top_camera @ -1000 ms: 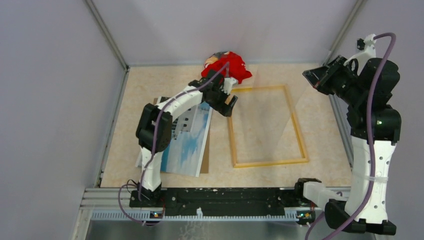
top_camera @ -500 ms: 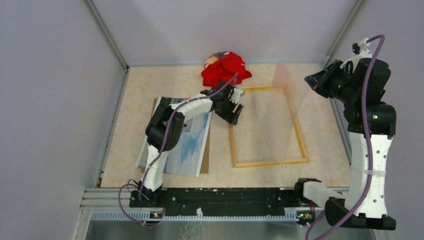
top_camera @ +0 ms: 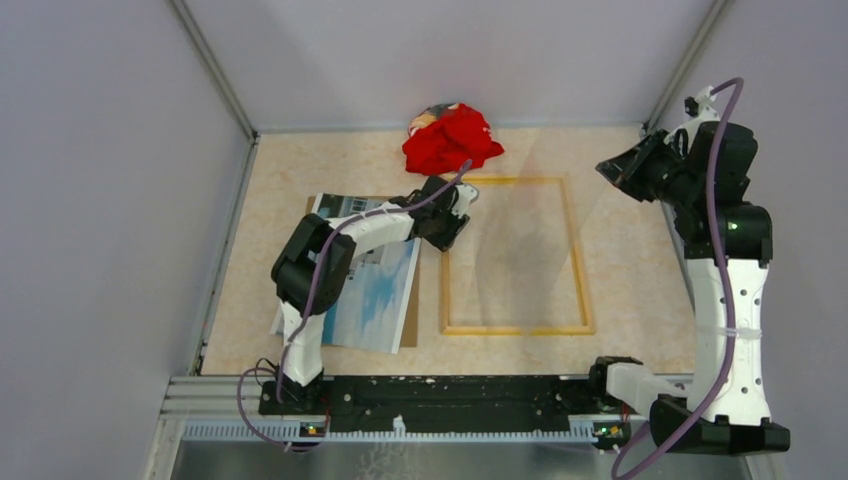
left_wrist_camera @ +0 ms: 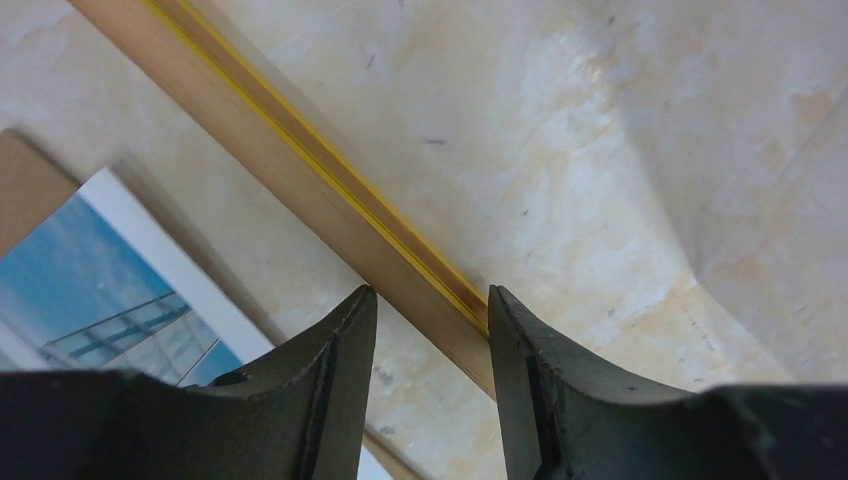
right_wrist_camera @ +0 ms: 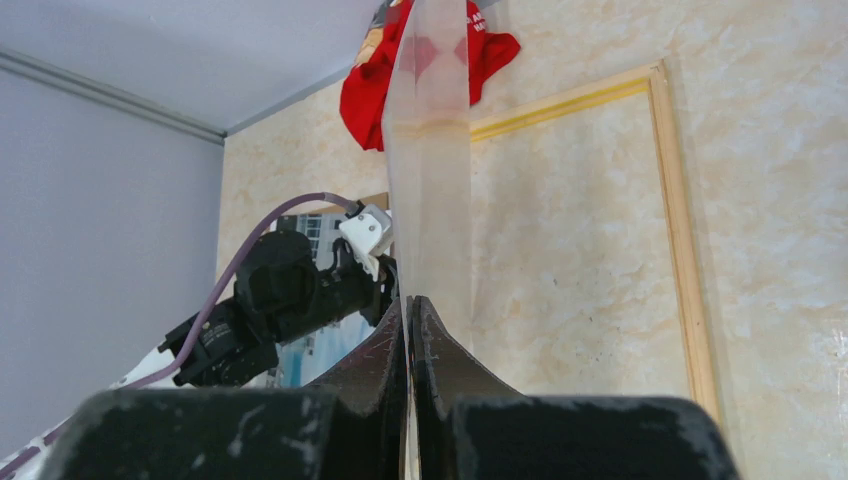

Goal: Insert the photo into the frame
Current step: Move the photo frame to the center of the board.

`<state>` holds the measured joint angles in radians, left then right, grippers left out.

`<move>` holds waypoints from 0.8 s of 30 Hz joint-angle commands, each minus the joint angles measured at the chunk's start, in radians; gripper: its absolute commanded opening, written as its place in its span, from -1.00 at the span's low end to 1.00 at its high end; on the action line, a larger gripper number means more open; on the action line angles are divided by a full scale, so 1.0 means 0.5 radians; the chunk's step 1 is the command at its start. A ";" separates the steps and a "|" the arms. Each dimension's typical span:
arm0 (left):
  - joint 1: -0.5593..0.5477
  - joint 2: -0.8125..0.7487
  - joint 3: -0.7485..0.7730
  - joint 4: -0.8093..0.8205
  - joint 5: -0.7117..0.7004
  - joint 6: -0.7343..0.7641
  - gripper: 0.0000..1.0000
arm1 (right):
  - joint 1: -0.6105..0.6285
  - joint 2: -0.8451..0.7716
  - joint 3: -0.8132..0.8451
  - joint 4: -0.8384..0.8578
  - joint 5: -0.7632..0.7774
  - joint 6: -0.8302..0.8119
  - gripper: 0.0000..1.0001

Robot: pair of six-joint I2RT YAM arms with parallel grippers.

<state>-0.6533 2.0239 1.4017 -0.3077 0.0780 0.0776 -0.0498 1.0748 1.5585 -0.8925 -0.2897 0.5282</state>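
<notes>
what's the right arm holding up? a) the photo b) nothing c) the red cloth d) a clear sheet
d: the right gripper has its jaws shut on a clear sheet, while the photo lies flat beside the frame and the red cloth sits at the far edge.

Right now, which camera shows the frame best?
Top external: the frame lies flat with all four rails in view. Left wrist shows only one rail passing between the fingers of the left end effector. Right wrist shows its far and right rails, partly behind the clear sheet.
</notes>
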 commanded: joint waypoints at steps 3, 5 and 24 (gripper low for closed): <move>0.024 -0.131 -0.265 -0.062 -0.357 0.224 0.04 | 0.004 -0.044 -0.050 0.205 -0.105 0.063 -1.00; 0.025 -0.167 -0.317 -0.040 -0.392 0.265 0.04 | 0.004 -0.055 -0.069 0.223 -0.127 0.082 -1.00; 0.138 -0.330 -0.487 -0.008 -0.498 0.467 0.14 | 0.004 -0.105 -0.196 0.342 -0.291 0.188 -1.00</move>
<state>-0.6003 1.8778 1.1763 -0.2417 -0.1440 0.2741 -0.0498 1.0531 1.4757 -0.7925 -0.3954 0.5964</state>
